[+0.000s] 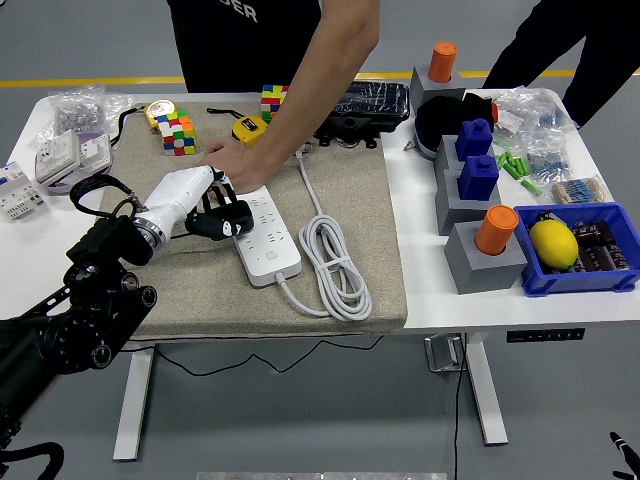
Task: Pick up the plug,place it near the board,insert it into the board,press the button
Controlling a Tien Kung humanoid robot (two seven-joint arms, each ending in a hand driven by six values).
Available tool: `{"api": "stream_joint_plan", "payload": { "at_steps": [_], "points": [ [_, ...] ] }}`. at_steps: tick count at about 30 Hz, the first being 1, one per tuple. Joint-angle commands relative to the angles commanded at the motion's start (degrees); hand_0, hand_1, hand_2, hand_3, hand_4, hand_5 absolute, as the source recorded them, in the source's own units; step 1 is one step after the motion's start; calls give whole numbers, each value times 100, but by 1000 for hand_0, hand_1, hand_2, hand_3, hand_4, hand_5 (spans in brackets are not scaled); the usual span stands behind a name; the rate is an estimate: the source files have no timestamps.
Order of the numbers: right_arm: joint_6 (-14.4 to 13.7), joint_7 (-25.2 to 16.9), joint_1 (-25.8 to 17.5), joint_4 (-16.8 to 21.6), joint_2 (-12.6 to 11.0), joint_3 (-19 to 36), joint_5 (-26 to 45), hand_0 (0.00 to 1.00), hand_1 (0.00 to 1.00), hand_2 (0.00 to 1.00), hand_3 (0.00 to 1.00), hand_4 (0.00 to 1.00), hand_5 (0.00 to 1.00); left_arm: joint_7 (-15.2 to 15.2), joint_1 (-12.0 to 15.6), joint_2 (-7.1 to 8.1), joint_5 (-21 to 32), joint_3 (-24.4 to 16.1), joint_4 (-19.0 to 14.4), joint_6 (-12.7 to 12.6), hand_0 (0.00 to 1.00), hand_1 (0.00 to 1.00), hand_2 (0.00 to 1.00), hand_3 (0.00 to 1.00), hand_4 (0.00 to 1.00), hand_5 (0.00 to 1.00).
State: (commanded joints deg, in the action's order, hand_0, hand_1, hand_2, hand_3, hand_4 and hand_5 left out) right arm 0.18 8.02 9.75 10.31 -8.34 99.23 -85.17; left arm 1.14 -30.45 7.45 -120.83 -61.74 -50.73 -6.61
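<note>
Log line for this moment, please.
phase: insert plug | left hand: shut on plug, at board left edge | person's hand: on board's far end | right hand: not in view

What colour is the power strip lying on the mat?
White, power strip and coiled cord alike; the head view shows it.

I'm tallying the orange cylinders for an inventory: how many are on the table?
2. One orange cylinder stands in a grey block at the table's far right; another orange cylinder stands in the nearest grey block, beside the blue bin. Clutter may hide others.
</note>
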Motion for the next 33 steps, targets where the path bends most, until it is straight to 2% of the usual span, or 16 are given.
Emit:
{"api": "stream_joint_plan", "payload": {
  "at_steps": [2, 3, 8, 9, 14, 19, 25, 33],
  "points": [
    [0, 2, -6, 0, -3, -2, 2, 792, 744, 726, 781, 998, 946, -13, 4, 0, -12, 2, 2, 23, 314, 534, 619, 633, 998, 358],
    [-1, 2, -11, 0, -3, 0, 0, 793, 743, 725, 781, 998, 945, -22, 7, -1, -30, 7, 1, 39, 395, 633, 734, 753, 998, 378],
    [-4, 0, -20, 0, -5, -24, 22, 793, 743, 725, 781, 998, 945, -49, 15, -8, -53, 26, 10, 84, 395, 633, 734, 753, 998, 378],
    [-4, 0, -20, 0, -6, -25, 23, 793, 744, 725, 781, 998, 941, -50, 17, -9, -56, 27, 10, 83, 436, 686, 806, 849, 998, 391],
    [0, 2, -25, 0, -11, -42, 38, 793, 744, 725, 781, 998, 941, -82, 31, -6, -87, 46, 18, 134, 436, 686, 806, 849, 998, 391],
    [1, 18, -34, 0, -1, -69, 66, 793, 743, 725, 781, 998, 942, -4, 66, -11, -64, 23, -60, -12, 424, 673, 791, 861, 998, 409],
    [3, 32, -42, 0, 4, -90, 84, 792, 743, 725, 780, 998, 941, 14, 73, 6, -52, 42, -202, -62, 420, 667, 785, 860, 998, 407],
    [4, 36, -32, 0, -4, -110, 98, 792, 743, 725, 781, 998, 940, -12, 21, 24, -71, 70, -170, 21, 416, 662, 775, 853, 998, 394]
  ]
}}
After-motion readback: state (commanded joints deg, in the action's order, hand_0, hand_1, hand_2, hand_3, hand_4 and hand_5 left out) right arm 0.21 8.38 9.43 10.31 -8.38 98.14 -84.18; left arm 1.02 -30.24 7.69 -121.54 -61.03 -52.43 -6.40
